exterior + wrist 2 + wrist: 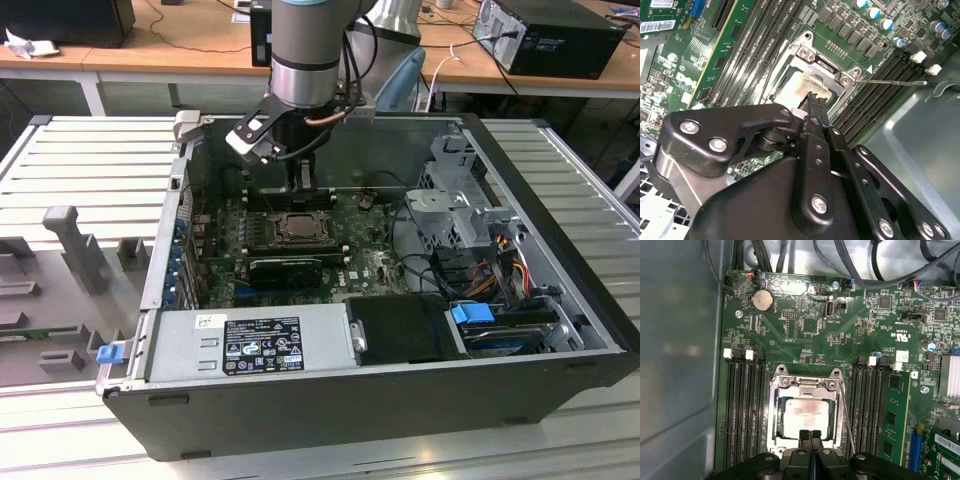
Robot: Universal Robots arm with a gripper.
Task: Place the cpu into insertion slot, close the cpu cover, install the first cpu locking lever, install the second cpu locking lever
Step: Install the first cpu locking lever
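Note:
The cpu [805, 412] lies flat in the insertion slot [295, 226], its dull metal top showing through the window of the cpu cover [774, 410]. The cover's metal frame lies down around the chip. My gripper [810, 436] hangs just above the socket's edge, with both black fingers pressed together and nothing between them. In the second wrist view the fingertips [812, 100] reach over the cpu [799, 82]. A thin wire locking lever [846, 425] runs along one side of the socket and sticks out over the memory slots [890, 82]. In the exterior view the gripper [301, 182] is inside the case.
The motherboard [805, 330] lies in an open computer case [540, 190]. Black memory slots [742, 410] flank the socket on both sides. A power supply [255, 345] and drive cage [455, 210] with cables crowd the case. Grey fixtures [75, 245] stand outside, at the exterior view's left.

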